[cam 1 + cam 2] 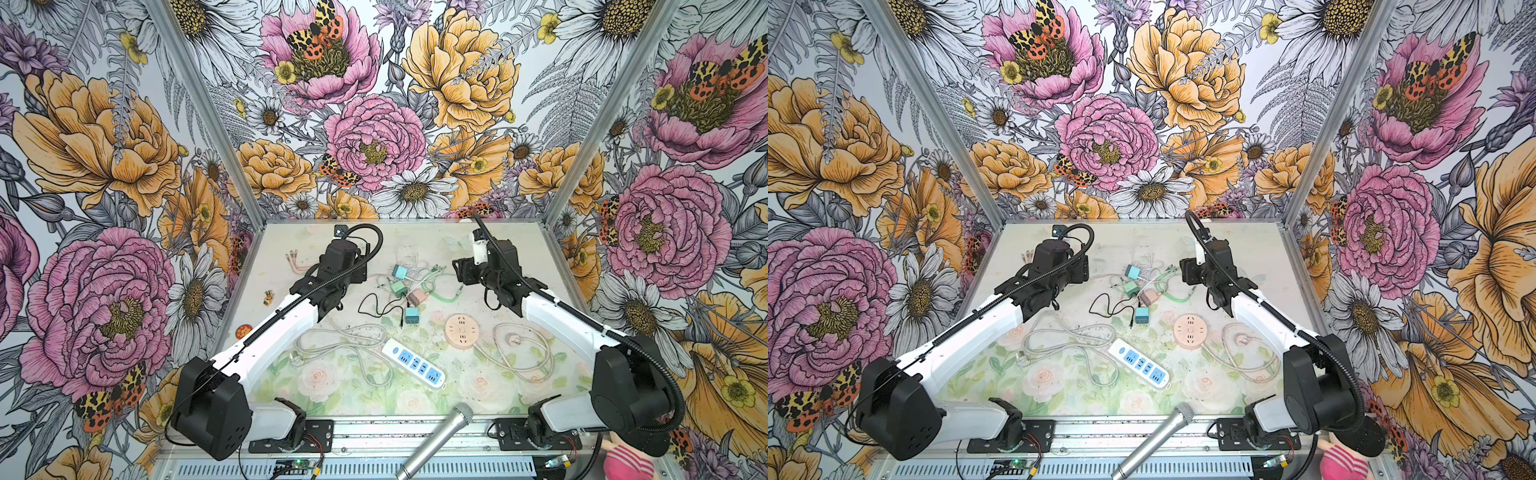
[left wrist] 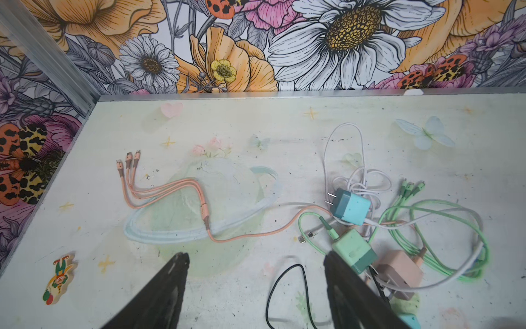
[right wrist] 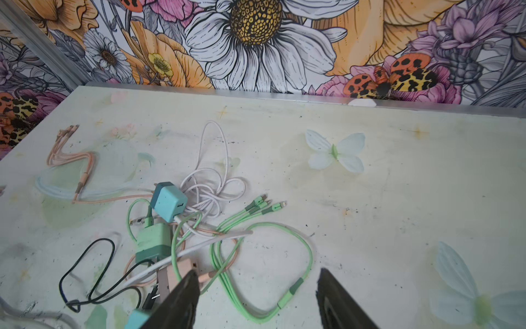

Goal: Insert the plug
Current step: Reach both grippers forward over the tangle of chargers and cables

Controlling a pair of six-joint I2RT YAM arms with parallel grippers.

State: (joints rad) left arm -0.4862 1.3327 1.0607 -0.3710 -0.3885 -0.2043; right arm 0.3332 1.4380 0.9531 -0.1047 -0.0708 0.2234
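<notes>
No lettering, number or brand is reading legibly anywhere in these views. The green charger cube (image 2: 351,252) is showing a faint raised mark on its side in the left wrist view, but it is coming through too blurred to make out. The white power strip (image 1: 413,363) is sitting too small in both top views for any print on it to be read.
</notes>
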